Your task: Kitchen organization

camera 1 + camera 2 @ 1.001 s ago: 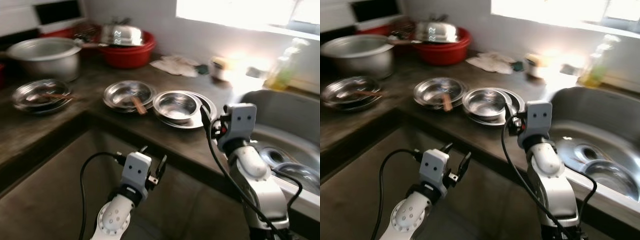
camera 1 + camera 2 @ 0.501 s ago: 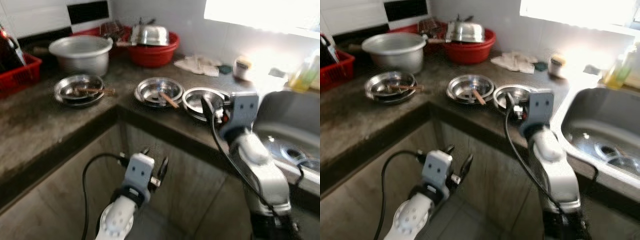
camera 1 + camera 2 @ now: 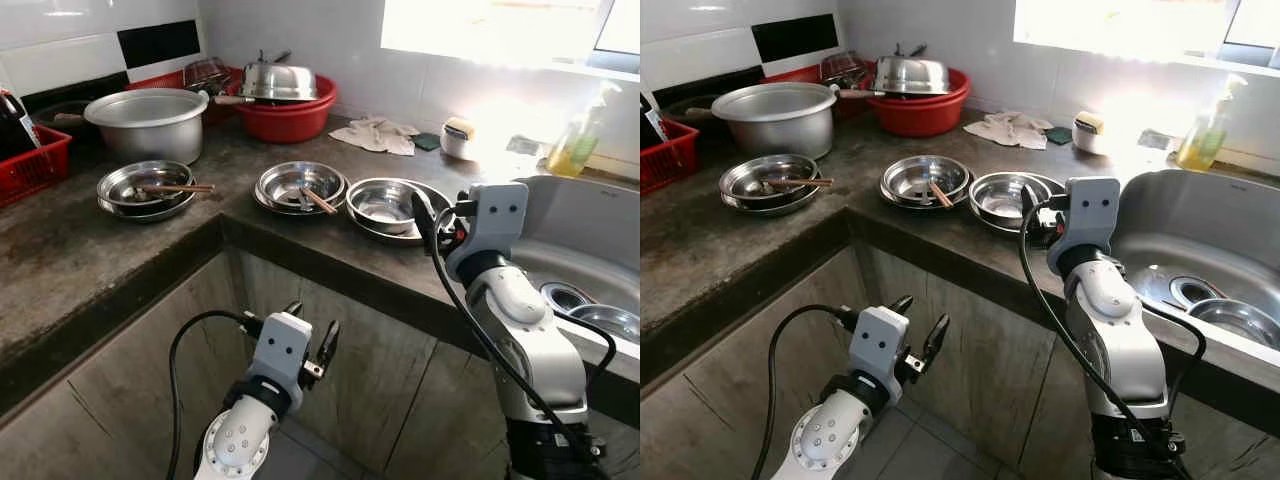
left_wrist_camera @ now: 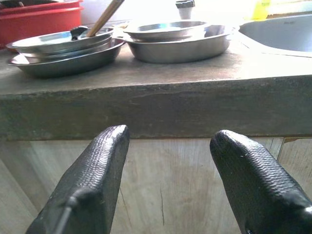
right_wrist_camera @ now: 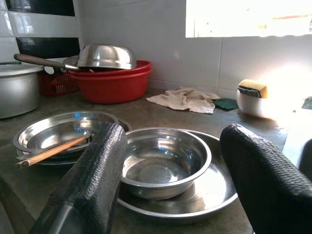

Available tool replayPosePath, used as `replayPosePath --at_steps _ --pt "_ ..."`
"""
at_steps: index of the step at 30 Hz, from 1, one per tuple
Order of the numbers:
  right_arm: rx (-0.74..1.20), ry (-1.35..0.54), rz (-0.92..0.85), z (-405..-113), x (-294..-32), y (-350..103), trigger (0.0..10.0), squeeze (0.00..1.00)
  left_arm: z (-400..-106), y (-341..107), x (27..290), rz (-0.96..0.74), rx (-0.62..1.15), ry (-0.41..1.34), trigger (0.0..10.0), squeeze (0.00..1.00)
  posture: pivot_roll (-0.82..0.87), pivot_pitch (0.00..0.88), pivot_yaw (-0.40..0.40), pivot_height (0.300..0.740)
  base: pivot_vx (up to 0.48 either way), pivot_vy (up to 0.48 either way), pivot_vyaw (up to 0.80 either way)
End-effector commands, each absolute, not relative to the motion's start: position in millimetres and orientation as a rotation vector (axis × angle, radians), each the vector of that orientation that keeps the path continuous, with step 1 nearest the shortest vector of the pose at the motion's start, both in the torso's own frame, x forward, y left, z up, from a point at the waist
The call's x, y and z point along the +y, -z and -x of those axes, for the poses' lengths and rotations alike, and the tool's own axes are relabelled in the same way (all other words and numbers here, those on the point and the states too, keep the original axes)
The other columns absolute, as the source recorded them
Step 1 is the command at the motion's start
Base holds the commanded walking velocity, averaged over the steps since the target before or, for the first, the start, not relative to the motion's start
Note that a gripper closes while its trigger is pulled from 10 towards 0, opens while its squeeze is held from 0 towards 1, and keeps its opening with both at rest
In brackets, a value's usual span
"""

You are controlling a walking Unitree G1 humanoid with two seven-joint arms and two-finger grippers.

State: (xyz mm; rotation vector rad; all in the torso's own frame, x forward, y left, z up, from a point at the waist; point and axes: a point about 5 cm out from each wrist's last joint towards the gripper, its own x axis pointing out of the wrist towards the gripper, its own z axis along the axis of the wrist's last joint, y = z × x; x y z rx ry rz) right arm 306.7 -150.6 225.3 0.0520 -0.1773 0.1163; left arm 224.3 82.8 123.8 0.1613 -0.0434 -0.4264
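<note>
Right pincer [image 5: 168,161], fingers spread and holding nothing, hovers over the dark surface [image 3: 120,250] before a steel bowl [image 3: 384,204] resting on a plate [image 5: 204,192]; left pincer [image 4: 168,161], also spread, hangs below the surface edge facing the cabinet front [image 3: 350,360]
</note>
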Motion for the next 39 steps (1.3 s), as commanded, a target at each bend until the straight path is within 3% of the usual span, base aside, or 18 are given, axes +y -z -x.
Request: replayPosePath --at_steps 1,15,32,39 --pt "-0.165 -0.126 -0.062 -308 -149 -225 10.0 0.0 -225 -125 82 -0.169 -0.052 0.426 10.0 0.0 0.12 0.023 -0.061 0.74 0.0 0.0 0.0" --pt "-0.161 -0.129 -0.071 -308 -147 -224 10.0 0.0 -225 -125 83 -0.169 -0.048 0.421 10.0 0.0 0.12 0.031 -0.064 0.74 0.294 -0.202 0.0" --pt "-0.17 -0.151 -0.057 -318 -150 -233 10.0 0.0 -223 -123 81 -0.132 -0.017 0.447 10.0 0.0 0.12 0.039 -0.066 0.74 0.0 0.0 0.0" --pt "-0.026 -0.165 -0.001 -339 -162 -229 10.0 0.0 -219 -120 77 -0.139 0.012 0.48 10.0 0.0 0.12 0.044 -0.065 0.74 0.0 0.0 0.0"
